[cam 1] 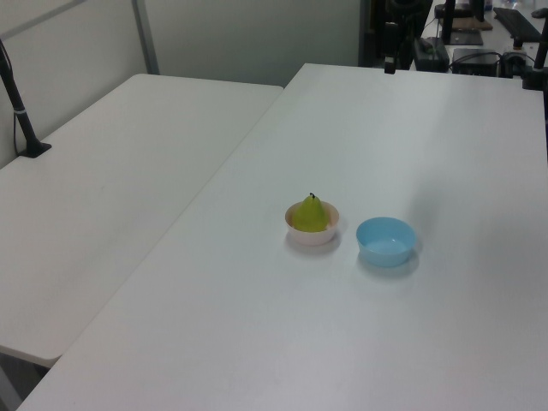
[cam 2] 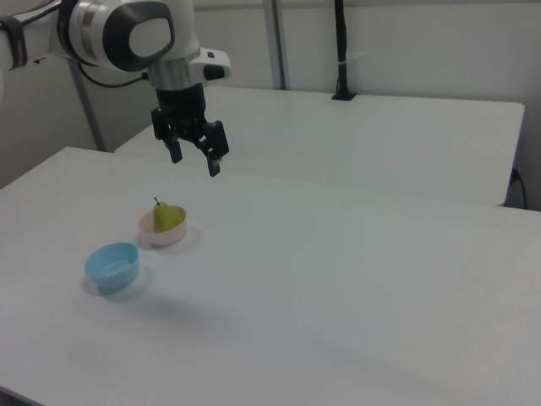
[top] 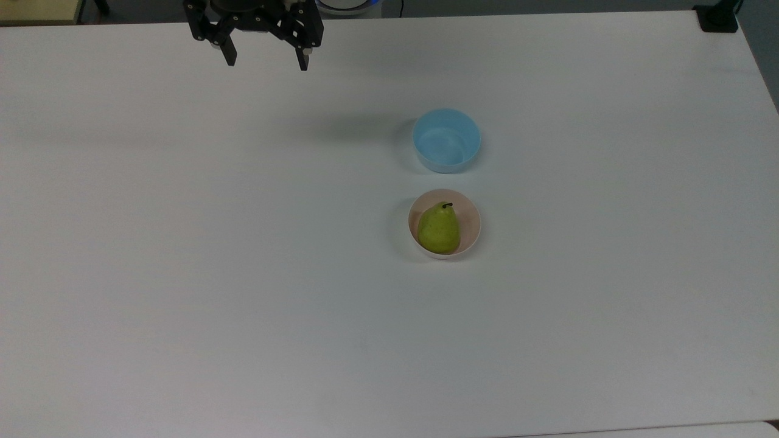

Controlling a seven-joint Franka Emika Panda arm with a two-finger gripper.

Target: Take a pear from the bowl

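White table (top: 182,274), adjoining second table (cam 1: 103,197)

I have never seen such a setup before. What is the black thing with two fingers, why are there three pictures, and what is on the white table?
The black thing is the gripper, the "hand" of a robot arm; its two fingers are spread open and hold nothing. The three pictures show the same moment from three cameras: one looks down from above, and two look from opposite sides of the table. On the table stand two small bowls, close together but apart. The pink bowl holds a yellow-green pear with a dark stem. The blue bowl is empty. In the right view the gripper hangs in the air above the table, away from both bowls.
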